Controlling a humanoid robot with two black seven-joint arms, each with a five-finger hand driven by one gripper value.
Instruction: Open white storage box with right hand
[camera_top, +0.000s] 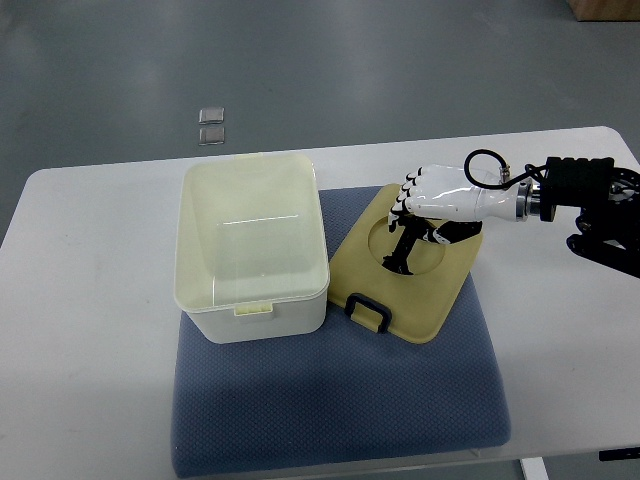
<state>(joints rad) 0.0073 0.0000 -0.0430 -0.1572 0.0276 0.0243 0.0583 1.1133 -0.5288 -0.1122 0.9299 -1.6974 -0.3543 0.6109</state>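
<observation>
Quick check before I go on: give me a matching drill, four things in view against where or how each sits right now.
Things:
1. box
2. lid
3. right hand
4. mat

States:
A. blue, under the box and lid
B. open, nothing visible inside
C. above the lid, fingers curled
D. off the box, lying to its right

Pairs: 1-B, 2-D, 3-C, 4-A

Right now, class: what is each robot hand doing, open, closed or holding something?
Right robot hand: fingers curled, holding the black piece, above the lid lying beside the white storage box.
Left robot hand: not in view.
</observation>
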